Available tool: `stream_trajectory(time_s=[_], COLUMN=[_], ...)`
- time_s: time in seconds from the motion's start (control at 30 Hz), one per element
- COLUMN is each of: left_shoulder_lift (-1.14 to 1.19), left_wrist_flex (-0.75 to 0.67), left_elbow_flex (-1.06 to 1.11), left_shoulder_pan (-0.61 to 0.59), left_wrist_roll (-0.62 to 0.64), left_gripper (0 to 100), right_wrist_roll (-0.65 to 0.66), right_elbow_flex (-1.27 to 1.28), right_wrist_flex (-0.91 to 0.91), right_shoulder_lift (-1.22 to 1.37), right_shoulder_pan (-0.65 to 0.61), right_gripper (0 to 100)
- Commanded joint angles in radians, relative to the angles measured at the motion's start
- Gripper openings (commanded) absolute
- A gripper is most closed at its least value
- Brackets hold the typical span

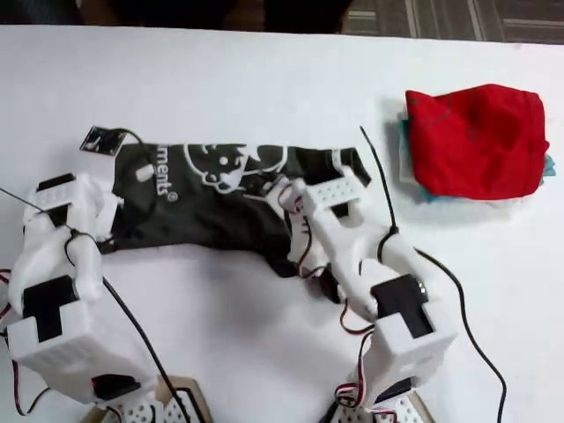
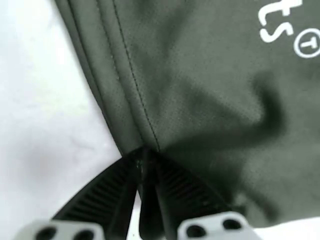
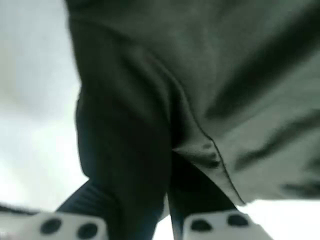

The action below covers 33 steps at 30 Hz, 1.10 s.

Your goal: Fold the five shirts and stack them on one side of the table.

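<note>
A dark green shirt (image 1: 220, 198) with white print lies spread across the middle of the white table (image 1: 264, 88). My left gripper (image 1: 104, 220) is at the shirt's left edge, shut on the stitched hem (image 2: 142, 145) of the dark green shirt (image 2: 210, 90). My right gripper (image 1: 291, 198) is at the shirt's right part, its black fingers (image 3: 195, 195) shut on a fold of the dark green shirt (image 3: 165, 75). A stack of folded shirts topped by a red one (image 1: 476, 141) sits at the right side of the table.
Light and blue folded cloth (image 1: 410, 163) peeks from under the red shirt. My left wrist's black camera board is by the dark shirt's far left corner. Black cables (image 1: 476, 335) trail from the arms. The table's far edge (image 1: 264, 30) runs along the top.
</note>
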Motion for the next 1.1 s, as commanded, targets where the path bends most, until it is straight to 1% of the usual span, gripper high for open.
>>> stream_trajectory(time_s=[0.0, 0.07, 0.17, 0.43, 0.5, 0.53, 0.67, 0.73, 0.87, 1.0, 1.07], left_shoulder_lift=[-0.003, -0.003, -0.003, -0.003, -0.003, -0.003, -0.003, -0.003, -0.003, -0.003, -0.003], left_wrist_flex=[-0.009, -0.009, -0.009, -0.009, -0.009, -0.009, -0.009, -0.009, -0.009, -0.009, -0.009], left_elbow_flex=[0.007, 0.007, 0.007, 0.007, 0.007, 0.007, 0.007, 0.007, 0.007, 0.007, 0.007], left_shoulder_pan=[-0.012, -0.012, -0.012, -0.012, -0.012, -0.012, -0.012, -0.012, -0.012, -0.012, -0.012], left_wrist_roll=[0.014, 0.014, 0.014, 0.014, 0.014, 0.014, 0.014, 0.014, 0.014, 0.014, 0.014], left_gripper=[3, 3, 3, 3, 3, 3, 3, 3, 3, 3, 3], right_wrist_roll=[0.087, 0.121, 0.126, 0.118, 0.055, 0.017, -0.143, -0.215, -0.279, -0.279, -0.279], right_elbow_flex=[-0.213, -0.327, -0.485, -0.924, -1.059, -1.125, -1.378, -1.498, -1.712, -1.861, -1.896], right_wrist_flex=[0.131, 0.166, 0.174, 0.174, 0.176, 0.177, 0.18, 0.202, 0.289, 0.395, 0.4], right_shoulder_lift=[0.007, 0.015, 0.071, 0.441, 0.544, 0.595, 0.763, 0.816, 0.862, 0.865, 0.863], right_shoulder_pan=[0.041, 0.071, 0.11, 0.116, 0.122, 0.124, 0.153, 0.17, 0.196, 0.193, 0.189], right_gripper=[1.8, 1.8, 1.8, 1.8, 3.1, 5.5, 20.7, 24.9, 25.5, 25.5, 25.4])
